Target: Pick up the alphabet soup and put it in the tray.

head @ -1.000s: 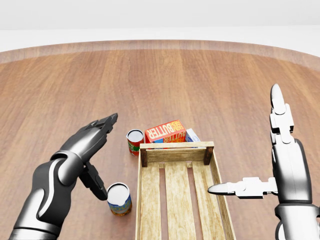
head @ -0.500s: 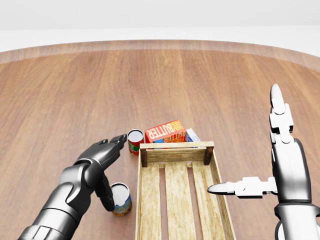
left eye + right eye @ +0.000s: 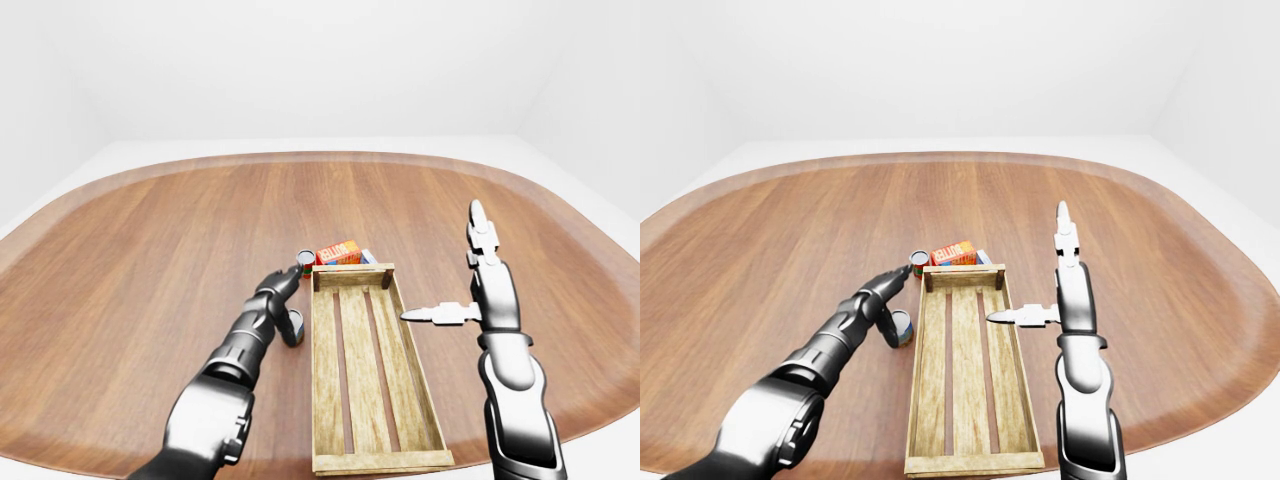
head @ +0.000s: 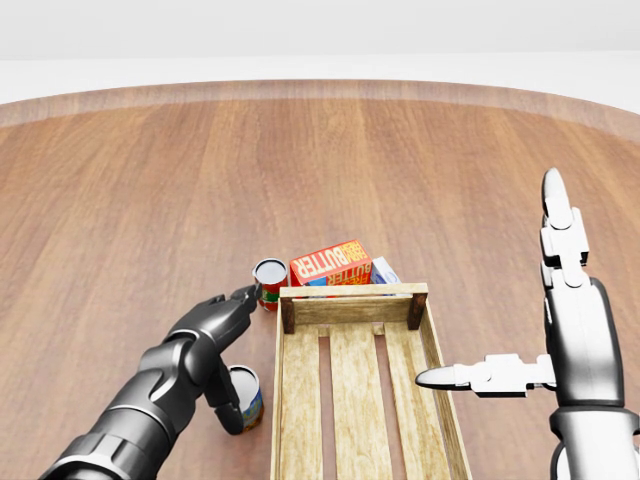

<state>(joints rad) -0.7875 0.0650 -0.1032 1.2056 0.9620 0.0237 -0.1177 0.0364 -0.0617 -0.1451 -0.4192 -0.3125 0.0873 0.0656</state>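
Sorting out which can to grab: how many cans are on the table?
2. One red can stands left of the butter box, above the tray; another sits beside the tray's left wall, partly hidden by the left hand.

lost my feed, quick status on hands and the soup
Left robot hand open, between two cans. Right robot hand open right of tray. Unclear which can, near or far, is soup. Tray empty.

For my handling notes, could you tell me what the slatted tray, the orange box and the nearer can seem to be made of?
The slatted light-brown tray looks like unfinished wood: visible grain, matt planks with gaps. The orange butter box looks like printed cardboard, with flat faces and sharp edges. The small can with the pale top beside the dark left hand is probably metal under a printed label; its top reads pale and smooth.
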